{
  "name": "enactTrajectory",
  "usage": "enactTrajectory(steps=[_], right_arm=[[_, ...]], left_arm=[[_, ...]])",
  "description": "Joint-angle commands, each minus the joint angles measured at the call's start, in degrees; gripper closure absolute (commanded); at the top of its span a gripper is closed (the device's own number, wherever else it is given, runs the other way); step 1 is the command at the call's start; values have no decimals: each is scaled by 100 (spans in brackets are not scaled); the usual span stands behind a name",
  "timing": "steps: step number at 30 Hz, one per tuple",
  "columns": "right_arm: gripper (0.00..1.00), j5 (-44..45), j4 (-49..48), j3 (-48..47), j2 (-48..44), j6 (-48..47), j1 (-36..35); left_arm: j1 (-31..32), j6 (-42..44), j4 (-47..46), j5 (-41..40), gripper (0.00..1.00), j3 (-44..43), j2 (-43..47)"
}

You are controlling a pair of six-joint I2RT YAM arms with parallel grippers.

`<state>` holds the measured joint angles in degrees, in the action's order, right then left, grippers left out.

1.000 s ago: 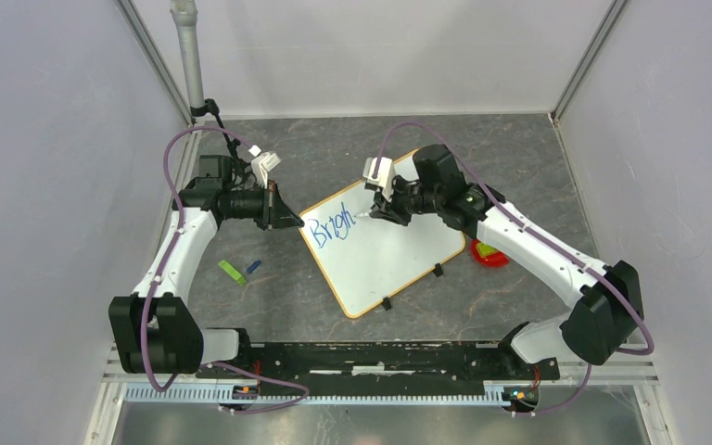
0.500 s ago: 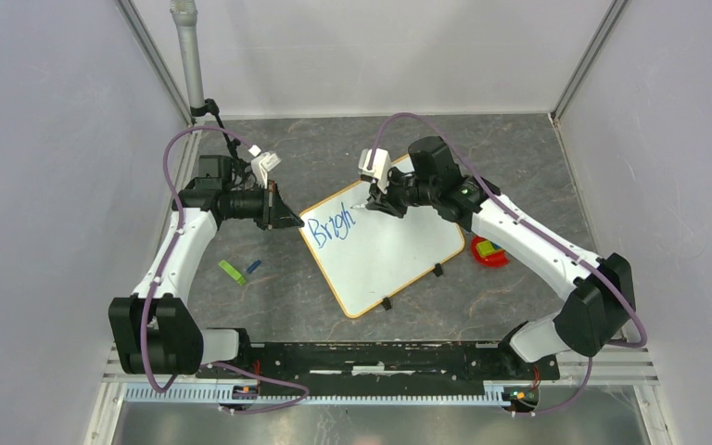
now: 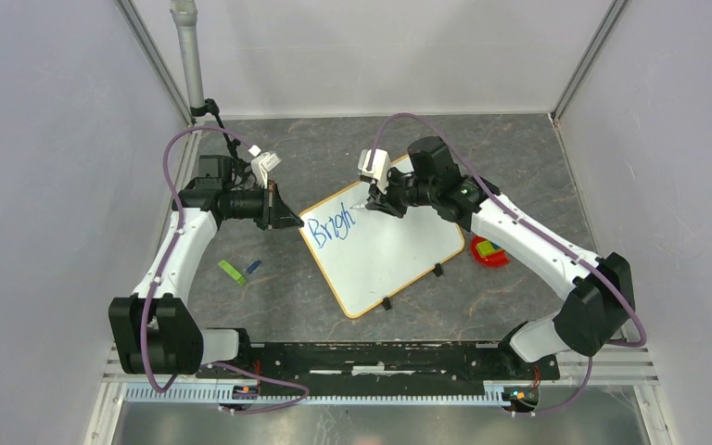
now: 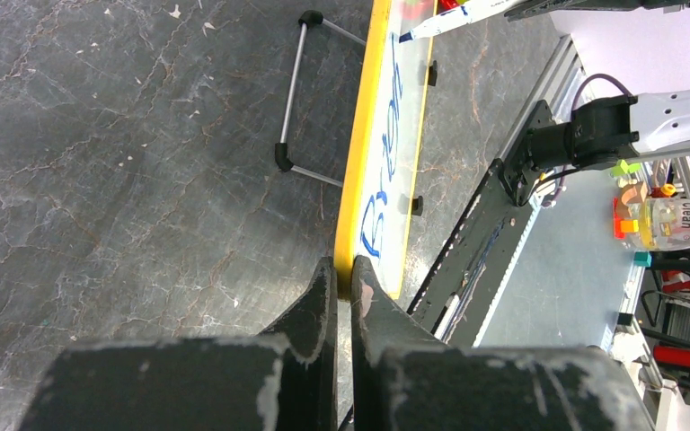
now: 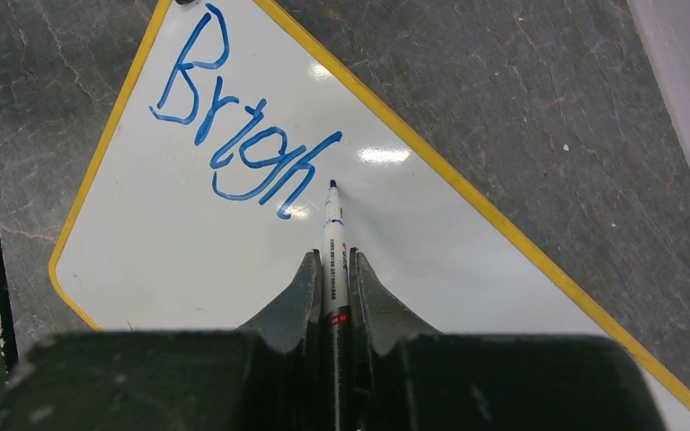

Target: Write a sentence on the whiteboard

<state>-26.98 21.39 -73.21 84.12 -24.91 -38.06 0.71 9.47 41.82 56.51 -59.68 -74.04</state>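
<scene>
The whiteboard point(image 3: 389, 250), white with a thin orange-yellow frame, lies tilted on the grey table. Blue lettering point(image 3: 326, 228) on it reads "Brigh"; it also shows in the right wrist view point(image 5: 238, 144). My left gripper point(image 3: 292, 221) is shut on the board's left corner; in the left wrist view its jaws point(image 4: 341, 274) pinch the yellow frame point(image 4: 359, 180). My right gripper point(image 3: 375, 206) is shut on a white marker point(image 5: 333, 242), tip just right of the "h", at the board surface.
A green piece point(image 3: 232, 272) and a small blue piece point(image 3: 254, 266) lie on the table left of the board. A red dish point(image 3: 489, 251) with yellow and green bits sits at the board's right. Black clip feet point(image 3: 438, 270) stick out along the board's near edge.
My right gripper and marker moved slightly up and left, staying just right of the "h". The lettering, the board and my left gripper are unchanged.
</scene>
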Motion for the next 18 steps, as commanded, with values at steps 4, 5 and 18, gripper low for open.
enactTrajectory(steps=[4,5,18], right_arm=[[100,121,-40,-86,-51,-180,208],[100,123,-23,-81,-61,-197,240],[100,-212,43,-254,-166,-156,300]], left_arm=[[43,364,45,-92,98,-52,44],[43,366,45,-96,98,-52,36],[43,361,41,-88,98,-71,12]])
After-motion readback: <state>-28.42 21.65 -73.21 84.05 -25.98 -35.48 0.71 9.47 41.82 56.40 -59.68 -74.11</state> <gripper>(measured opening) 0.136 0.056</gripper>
